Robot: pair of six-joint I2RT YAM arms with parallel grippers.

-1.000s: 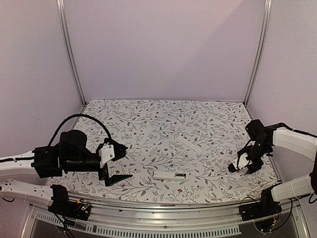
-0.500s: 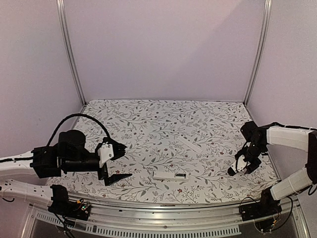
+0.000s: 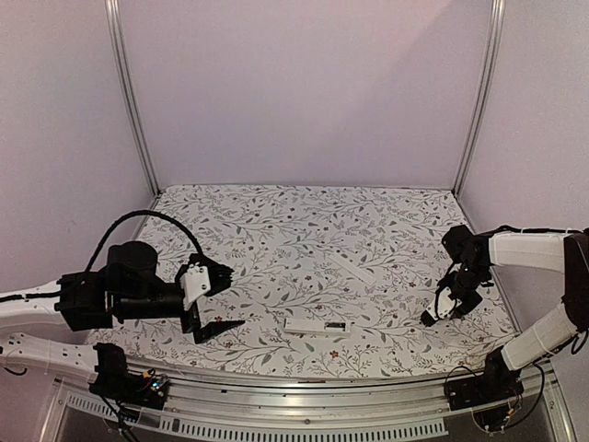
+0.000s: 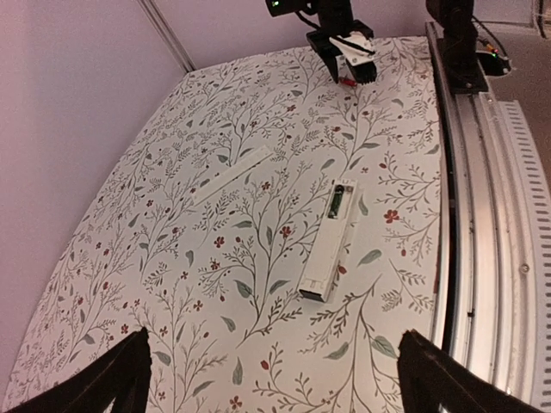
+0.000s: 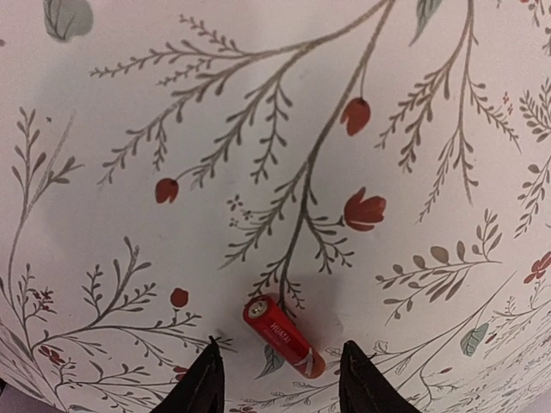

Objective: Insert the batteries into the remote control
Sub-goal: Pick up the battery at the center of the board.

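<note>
The remote control [image 4: 330,241] is a slim white bar lying on the floral cloth near the front edge [image 3: 316,325], with a small dark patch [image 4: 339,200] toward one end. One red battery [image 5: 284,335] lies flat on the cloth at the right side. My right gripper [image 5: 282,387] [image 3: 443,311] is lowered over it, its black fingertips [image 5: 203,383] standing on either side with gaps, touching nothing. My left gripper [image 4: 275,383] [image 3: 235,299] hovers wide open left of the remote, holding nothing.
A thin flat white cover strip [image 3: 354,268] [image 4: 232,175] lies on the cloth behind the remote. The metal rail [image 4: 482,224] runs along the table's front edge. Purple walls and aluminium posts [image 3: 479,101] close in the back and sides.
The right gripper has shifted slightly left and down over the red battery, and its jaws have narrowed. The left arm has barely moved.
</note>
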